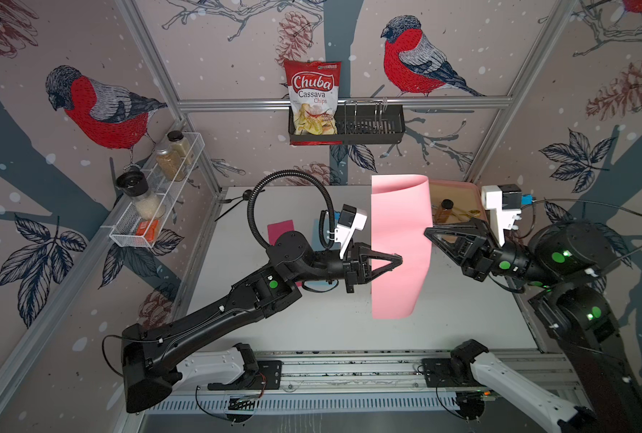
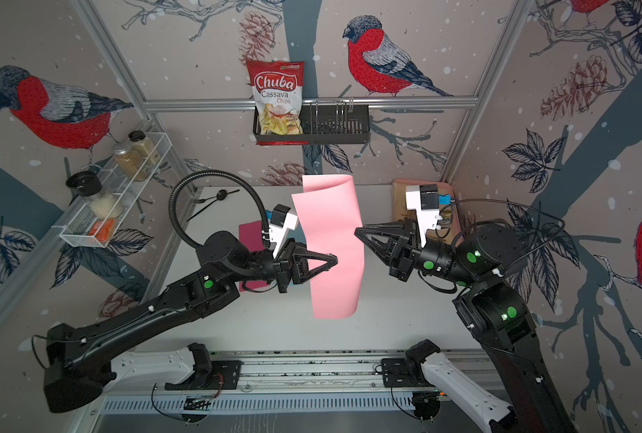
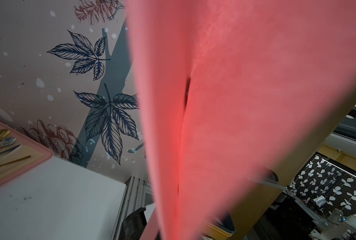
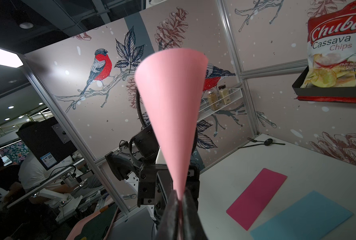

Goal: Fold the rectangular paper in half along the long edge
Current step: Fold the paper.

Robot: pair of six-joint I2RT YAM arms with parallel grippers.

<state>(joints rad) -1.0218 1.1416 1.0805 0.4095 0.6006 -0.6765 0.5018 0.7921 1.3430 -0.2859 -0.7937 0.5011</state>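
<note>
Both tools are clamped on the pink paper [image 1: 398, 210]: its left long edge is pinched by the left tool [image 1: 400, 259], its folded bend by the right tool [image 1: 427, 231]. Between them the sheet is held raised above the tabletop [image 1: 312, 330], bowed, with its far end curled over. A magenta sheet [image 4: 258, 195] and a blue sheet [image 4: 303, 218] are seen lying flat on the tabletop.

We count one pink paper [image 1: 400, 232], one magenta [image 4: 256, 197], one blue [image 4: 303, 216]. We see one chip bag [image 1: 313, 93], one tray [image 3: 49, 154].
</note>
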